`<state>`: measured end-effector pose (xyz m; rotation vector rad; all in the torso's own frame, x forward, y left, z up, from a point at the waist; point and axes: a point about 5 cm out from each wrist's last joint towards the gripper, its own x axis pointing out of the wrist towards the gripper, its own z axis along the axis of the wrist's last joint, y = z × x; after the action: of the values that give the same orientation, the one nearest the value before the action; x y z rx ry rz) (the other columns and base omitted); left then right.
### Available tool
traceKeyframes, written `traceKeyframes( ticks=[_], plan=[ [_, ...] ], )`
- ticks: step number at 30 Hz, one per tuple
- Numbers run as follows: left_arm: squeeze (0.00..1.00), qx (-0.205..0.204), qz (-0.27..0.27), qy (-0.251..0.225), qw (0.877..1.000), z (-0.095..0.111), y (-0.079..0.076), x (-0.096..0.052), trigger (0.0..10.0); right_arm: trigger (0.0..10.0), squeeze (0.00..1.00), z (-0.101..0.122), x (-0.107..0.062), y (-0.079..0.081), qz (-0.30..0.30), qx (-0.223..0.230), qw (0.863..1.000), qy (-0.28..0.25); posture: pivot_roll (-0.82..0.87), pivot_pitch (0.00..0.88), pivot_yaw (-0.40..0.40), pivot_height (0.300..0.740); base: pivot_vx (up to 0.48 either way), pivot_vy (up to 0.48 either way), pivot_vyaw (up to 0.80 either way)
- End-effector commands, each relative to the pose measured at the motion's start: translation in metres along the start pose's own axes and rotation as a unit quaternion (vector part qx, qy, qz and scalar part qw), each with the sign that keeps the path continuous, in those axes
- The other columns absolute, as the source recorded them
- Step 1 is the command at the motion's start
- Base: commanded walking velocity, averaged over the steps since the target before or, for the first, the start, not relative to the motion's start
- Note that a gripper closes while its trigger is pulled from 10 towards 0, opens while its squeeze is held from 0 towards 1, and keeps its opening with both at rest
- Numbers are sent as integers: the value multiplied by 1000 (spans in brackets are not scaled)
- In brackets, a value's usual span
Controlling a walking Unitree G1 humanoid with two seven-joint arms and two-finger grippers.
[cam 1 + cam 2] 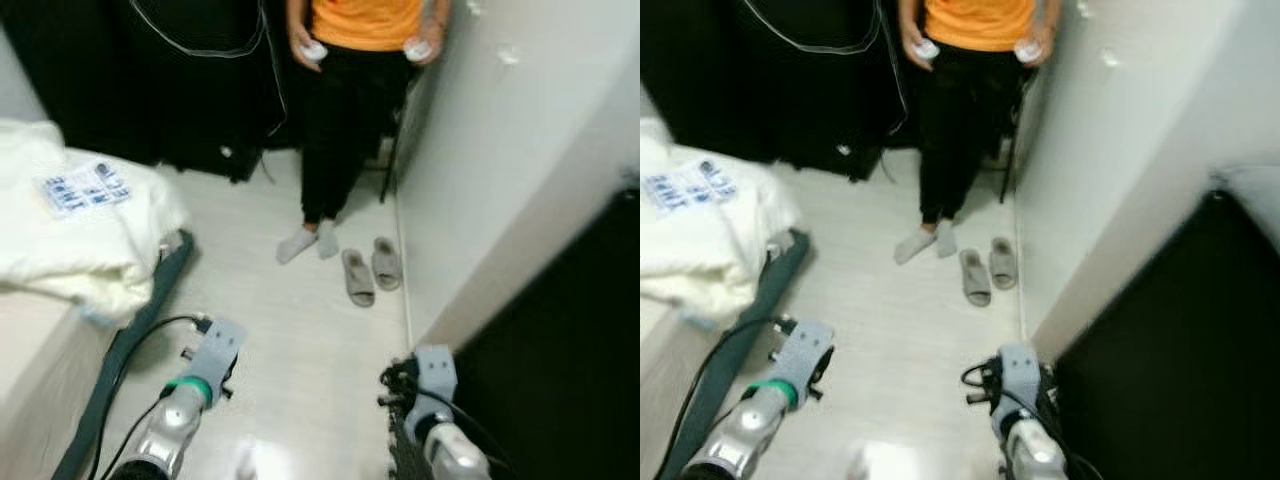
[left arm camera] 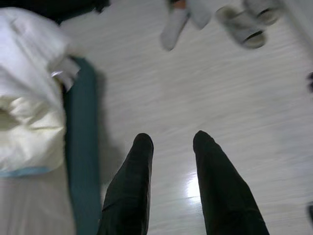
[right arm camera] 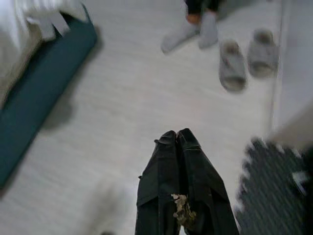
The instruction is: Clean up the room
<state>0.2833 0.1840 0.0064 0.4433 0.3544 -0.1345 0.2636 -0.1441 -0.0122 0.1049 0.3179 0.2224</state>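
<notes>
Slippers (image 1: 372,271): grey pair on the pale floor (image 1: 300,340), side by side just beside the right wall (image 1: 470,150), next to the socked feet of a person (image 1: 345,110) in an orange top who holds a small white object in each hand. Left gripper (image 2: 171,142) is held high over the floor, fingers (image 2: 134,176) spread with a clear gap, nothing between them. Right gripper (image 3: 177,134) also high, fingertips pressed together, empty; a bit of brownish debris sticks to one finger. White bedding (image 1: 70,210) on the bed at left, teal edge (image 1: 160,290) below it. Dark foam mat (image 3: 269,181) near the right gripper.
</notes>
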Motion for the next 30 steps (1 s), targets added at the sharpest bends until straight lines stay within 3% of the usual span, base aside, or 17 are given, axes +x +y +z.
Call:
traceKeyframes(
  ticks=[1, 30],
  plan=[
    [0, 2, -7, 13, 1000, -7, -4, -3, 10000, 10000, 0, -13, -6, 3, -2, 14, 1000, 21, 82, 68, 6, 740, 450, 0, 0],
    [0, 4, -7, 7, 1000, -3, -3, -1, 10000, 10000, 0, -10, -4, 5, 8, 15, 1000, 19, 85, 74, 9, 740, 449, 0, 0]
  ],
)
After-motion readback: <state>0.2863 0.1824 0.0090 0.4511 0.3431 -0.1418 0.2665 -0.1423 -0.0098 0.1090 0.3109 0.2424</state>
